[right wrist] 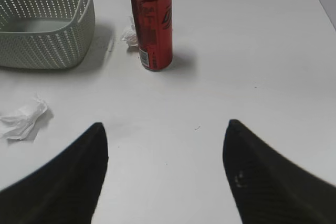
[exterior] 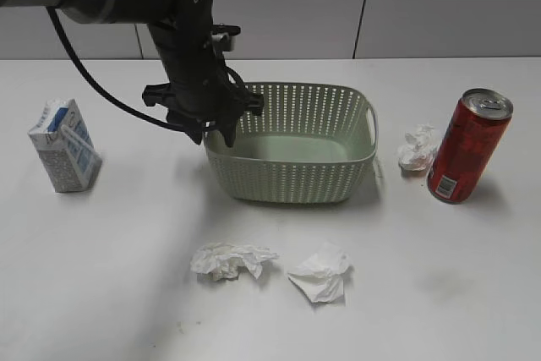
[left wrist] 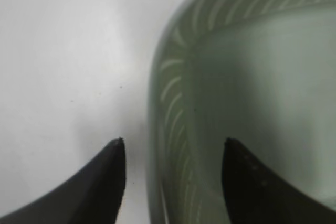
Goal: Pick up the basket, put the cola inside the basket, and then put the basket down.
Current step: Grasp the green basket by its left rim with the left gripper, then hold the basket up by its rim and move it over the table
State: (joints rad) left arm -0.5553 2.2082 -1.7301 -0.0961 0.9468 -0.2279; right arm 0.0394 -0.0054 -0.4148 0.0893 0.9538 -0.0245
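The pale sage-green basket (exterior: 304,166) sits on the white table at the centre; it is empty. My left gripper (exterior: 213,133) is open and straddles the basket's left rim: in the left wrist view (left wrist: 173,142) one finger is outside the wall and one inside the basket (left wrist: 247,77). The red cola can (exterior: 467,145) stands upright to the right of the basket. In the right wrist view the cola (right wrist: 151,22) stands ahead, the basket (right wrist: 47,40) at upper left. My right gripper (right wrist: 164,124) is open and empty, well short of the can.
A blue-white carton (exterior: 64,144) stands at the left. Crumpled tissues (exterior: 417,148) lie in front of the basket (exterior: 230,259) (exterior: 322,274) and between basket and can. Two tissues show in the right wrist view (right wrist: 22,120).
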